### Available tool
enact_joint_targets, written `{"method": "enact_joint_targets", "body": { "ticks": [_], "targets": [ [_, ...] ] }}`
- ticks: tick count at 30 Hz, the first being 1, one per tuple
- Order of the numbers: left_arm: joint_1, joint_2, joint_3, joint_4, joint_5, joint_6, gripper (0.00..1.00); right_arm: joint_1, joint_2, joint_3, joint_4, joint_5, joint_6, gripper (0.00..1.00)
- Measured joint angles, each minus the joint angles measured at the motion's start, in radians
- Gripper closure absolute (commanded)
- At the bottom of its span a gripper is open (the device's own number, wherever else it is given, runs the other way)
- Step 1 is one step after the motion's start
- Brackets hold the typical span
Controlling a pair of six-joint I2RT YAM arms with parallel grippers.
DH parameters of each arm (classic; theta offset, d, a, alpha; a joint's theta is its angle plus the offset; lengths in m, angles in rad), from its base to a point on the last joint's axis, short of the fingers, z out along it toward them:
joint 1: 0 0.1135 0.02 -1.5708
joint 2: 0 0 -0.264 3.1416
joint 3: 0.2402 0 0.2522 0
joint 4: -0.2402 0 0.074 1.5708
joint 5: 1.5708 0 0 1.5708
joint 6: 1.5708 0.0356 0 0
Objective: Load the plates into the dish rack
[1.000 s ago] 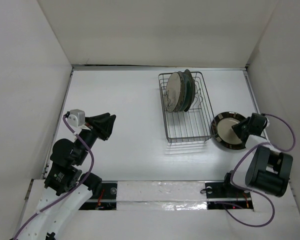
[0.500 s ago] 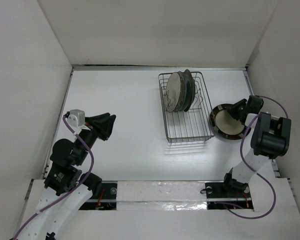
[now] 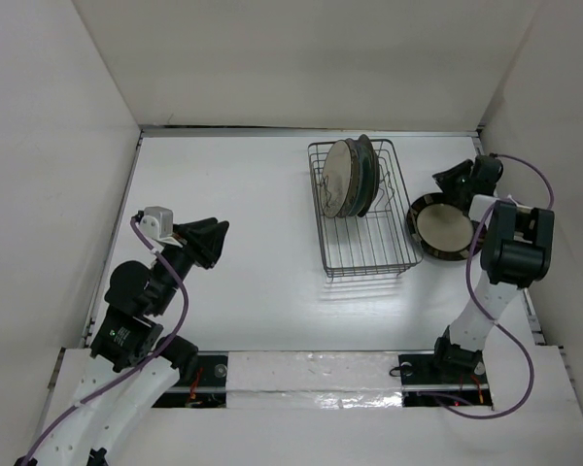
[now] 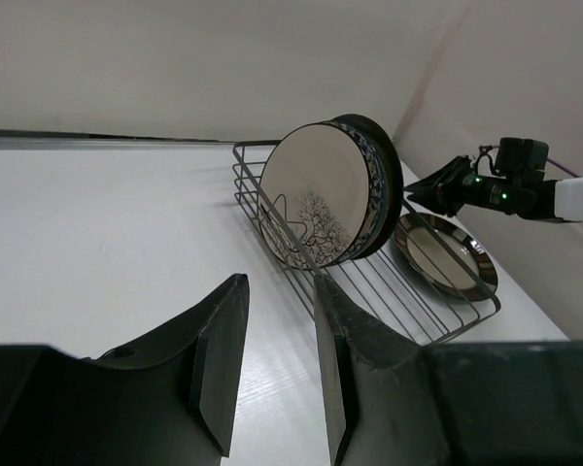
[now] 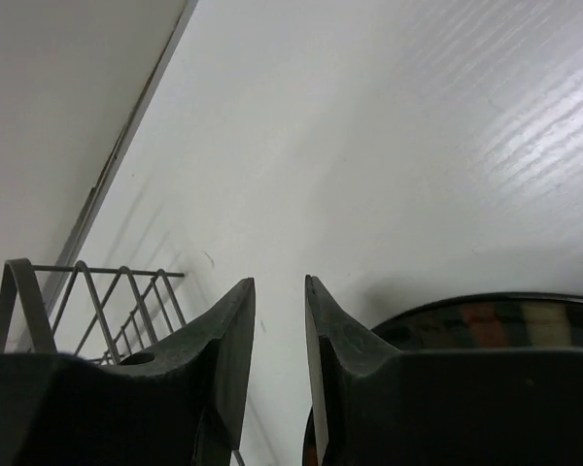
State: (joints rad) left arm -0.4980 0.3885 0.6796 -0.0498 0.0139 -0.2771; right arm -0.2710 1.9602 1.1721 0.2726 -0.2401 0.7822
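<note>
I am working the last loose plate. The beige plate with the dark rim (image 3: 443,229) is lying flat on the desk (image 3: 233,184), just beside the right side of the dish rack (image 3: 367,243); I cannot tell whether it is touching the wire. The right end effector (image 3: 442,181) is hovering low over the plate's far edge. Its fingers are parted by a narrow gap with nothing between them, and in its wrist view the plate's rim is showing just below and to the right of the fingertips.

I judge this to be the approach to a grasp. Next I am needing to bring 1 finger under the rim and 1 over it, pinch, then tip the plate upright and carry it left into a free slot.

The other plates are standing on edge at the far end of the rack, the cream plate with the tree print (image 4: 311,209) in front. The near half of the rack is looking free. The rack's right rail and the side wall (image 3: 554,146) are crowding the lift. The left end effector (image 4: 277,280) is hanging well apart, slightly open and holding nothing.
</note>
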Motion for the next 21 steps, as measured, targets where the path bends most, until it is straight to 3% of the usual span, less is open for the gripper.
{"method": "enact_joint_targets", "body": {
  "ticks": [2,5,9,11,12,15,18,21],
  "targets": [
    [0.0,0.002,0.0,0.0,0.0,0.0,0.7,0.003,-0.064,-0.076,0.031,0.031,-0.002,0.71],
    [0.0,0.001,0.0,0.0,0.0,0.0,0.7,0.004,-0.278,-0.284,0.052,0.115,-0.01,1.0],
    [0.0,0.0,0.0,0.0,0.001,0.0,0.7,-0.023,-0.595,-0.554,0.111,0.208,0.005,0.99],
    [0.0,0.0,0.0,0.0,0.002,0.0,0.7,-0.081,-0.706,-0.685,0.159,0.212,0.029,0.81],
    [0.0,0.0,0.0,0.0,0.002,0.0,0.7,-0.124,-0.748,-0.742,0.161,0.216,0.04,0.58],
    [-0.005,-0.002,0.0,0.0,0.003,0.0,0.7,-0.236,-0.829,-0.837,0.088,0.248,0.055,0.3],
    [-0.017,-0.013,0.0,0.0,0.004,0.0,0.7,-0.288,-0.853,-0.838,0.049,0.24,0.034,0.26],
    [-0.019,-0.026,0.0,0.0,0.003,0.0,0.7,-0.327,-0.773,-0.807,0.055,0.159,0.01,0.26]
  ]
}}
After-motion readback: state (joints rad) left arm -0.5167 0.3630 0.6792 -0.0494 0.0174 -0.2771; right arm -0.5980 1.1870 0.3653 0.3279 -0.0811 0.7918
